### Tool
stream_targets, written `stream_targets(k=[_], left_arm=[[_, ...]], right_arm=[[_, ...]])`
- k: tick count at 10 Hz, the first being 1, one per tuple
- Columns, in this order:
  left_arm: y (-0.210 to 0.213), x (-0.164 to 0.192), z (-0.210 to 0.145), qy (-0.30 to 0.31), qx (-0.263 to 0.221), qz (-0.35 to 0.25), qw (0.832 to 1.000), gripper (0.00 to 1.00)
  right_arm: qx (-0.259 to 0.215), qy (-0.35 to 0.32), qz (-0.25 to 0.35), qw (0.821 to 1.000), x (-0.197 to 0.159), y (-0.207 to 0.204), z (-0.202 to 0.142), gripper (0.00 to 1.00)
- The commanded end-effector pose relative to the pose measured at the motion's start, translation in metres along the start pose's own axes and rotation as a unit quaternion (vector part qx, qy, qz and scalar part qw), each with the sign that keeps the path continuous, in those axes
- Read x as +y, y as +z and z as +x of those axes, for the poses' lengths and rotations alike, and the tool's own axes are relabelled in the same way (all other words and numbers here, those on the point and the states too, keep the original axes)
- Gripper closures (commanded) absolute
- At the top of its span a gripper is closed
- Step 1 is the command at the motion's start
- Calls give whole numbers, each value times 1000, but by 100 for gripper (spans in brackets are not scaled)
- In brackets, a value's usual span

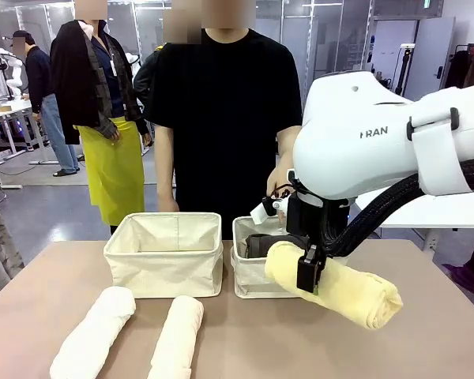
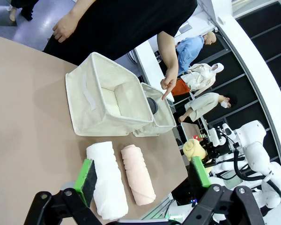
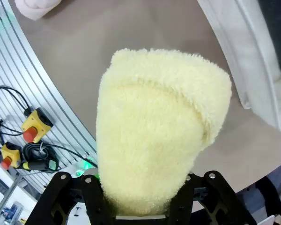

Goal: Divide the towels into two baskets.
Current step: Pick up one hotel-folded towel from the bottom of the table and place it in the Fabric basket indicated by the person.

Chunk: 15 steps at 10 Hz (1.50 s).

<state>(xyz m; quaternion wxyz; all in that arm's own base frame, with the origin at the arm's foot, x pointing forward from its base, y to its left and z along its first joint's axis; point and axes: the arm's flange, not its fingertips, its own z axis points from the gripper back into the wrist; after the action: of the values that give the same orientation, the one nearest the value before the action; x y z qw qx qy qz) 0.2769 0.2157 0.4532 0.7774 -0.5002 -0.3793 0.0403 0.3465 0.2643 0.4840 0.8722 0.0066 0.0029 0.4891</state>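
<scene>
Front view: pale yellow rolled terry towel (image 1: 344,290), clamped in the right tool (image 1: 310,278) above the table (image 1: 426,332). Just behind the tool, a cream canvas basket (image 1: 249,280) holds a dark charcoal towel roll (image 1: 262,243). A second cream basket (image 1: 164,272) and two white towel rolls (image 1: 95,332) (image 1: 176,338) lie to its left. Left tool (image 2: 143,177) gapes wide, empty.

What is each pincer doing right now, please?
Left pincer: open, empty.
Right pincer: closed on the yellow towel.
</scene>
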Motion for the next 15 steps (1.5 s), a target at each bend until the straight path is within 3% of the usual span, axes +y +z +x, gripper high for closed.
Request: stream_targets(k=[1, 4, 6, 8, 10, 15], left_arm=[[2, 0, 0, -1, -3, -2, 1000, 0], [2, 0, 0, -1, -3, -2, 1000, 0], [2, 0, 0, -1, -3, -2, 1000, 0], [2, 0, 0, -1, -3, -2, 1000, 0], [2, 0, 0, -1, -3, -2, 1000, 0], [2, 0, 0, -1, -3, -2, 1000, 0]], right_arm=[[10, -23, 5, 1000, 12, -3, 2, 70], [7, -7, 3, 1000, 3, -4, 0, 66], [-16, 167, -34, 985, -22, 14, 22, 66], [15, 271, -49, 961, -58, 28, 54, 66], [30, 302, -92, 948, -97, 33, 90, 66], [6, 299, -76, 951, -177, -2, 146, 66]])
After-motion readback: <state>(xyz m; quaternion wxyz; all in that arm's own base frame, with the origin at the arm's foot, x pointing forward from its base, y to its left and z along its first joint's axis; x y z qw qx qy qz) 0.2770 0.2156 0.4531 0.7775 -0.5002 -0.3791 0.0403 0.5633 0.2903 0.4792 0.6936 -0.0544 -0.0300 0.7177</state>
